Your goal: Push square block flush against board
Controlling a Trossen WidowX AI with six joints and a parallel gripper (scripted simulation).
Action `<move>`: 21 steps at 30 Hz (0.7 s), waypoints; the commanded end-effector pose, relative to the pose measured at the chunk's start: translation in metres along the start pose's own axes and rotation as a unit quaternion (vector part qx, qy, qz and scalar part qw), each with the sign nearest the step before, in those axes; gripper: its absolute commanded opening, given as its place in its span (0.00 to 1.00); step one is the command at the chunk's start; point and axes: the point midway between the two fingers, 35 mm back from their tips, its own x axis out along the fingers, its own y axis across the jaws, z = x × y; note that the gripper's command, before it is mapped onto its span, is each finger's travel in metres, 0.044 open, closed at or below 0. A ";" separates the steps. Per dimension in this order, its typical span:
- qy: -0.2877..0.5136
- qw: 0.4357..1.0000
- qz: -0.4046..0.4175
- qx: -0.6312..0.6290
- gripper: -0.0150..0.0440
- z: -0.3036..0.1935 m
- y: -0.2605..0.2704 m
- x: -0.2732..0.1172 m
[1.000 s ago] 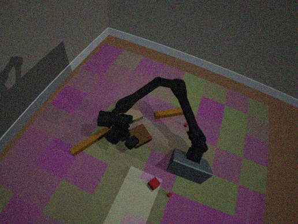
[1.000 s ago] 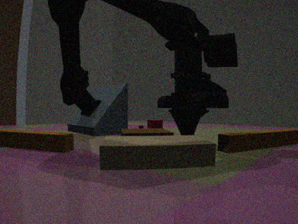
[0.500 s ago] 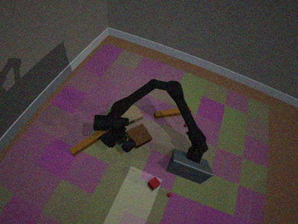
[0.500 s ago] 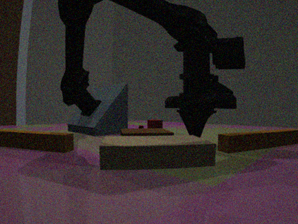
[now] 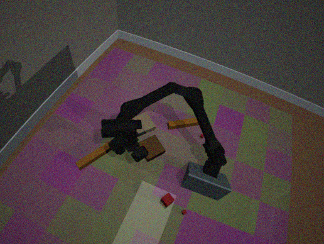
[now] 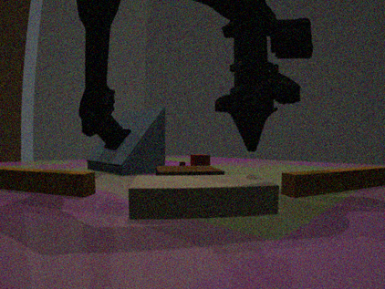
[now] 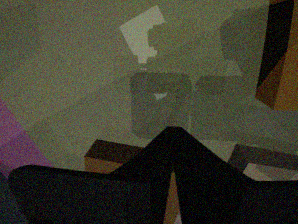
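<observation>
The brown square block [image 5: 154, 148] [image 6: 190, 170] lies flat beside the pale board [image 5: 146, 124] [image 6: 203, 200]. In the top view a narrow gap shows between the block's upper side and the board's lower side, with the two sides running roughly parallel. The arm hides the left parts of both there. My gripper [image 6: 252, 149] [image 7: 173, 133] is shut, with its fingertips together and nothing between them. It is raised above the surface, clear of both parts. In the wrist view the fingers cover much of the lower middle.
One orange bar [image 5: 94, 155] [image 6: 336, 181] lies left of the parts in the top view, another orange bar [image 5: 183, 123] [image 6: 35, 180] right of them. A red cube [image 5: 167, 199] [image 6: 200, 160] is by a pale strip [image 5: 141, 214]. The arm stands on a grey wedge base [image 5: 205, 182] [image 6: 144, 153].
</observation>
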 end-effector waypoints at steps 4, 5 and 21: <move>-0.002 0.995 0.002 0.104 0.25 -0.005 0.015 -0.004; -0.002 0.993 0.002 0.121 0.25 -0.006 0.018 -0.004; -0.002 0.923 0.004 0.386 0.25 -0.021 0.051 -0.006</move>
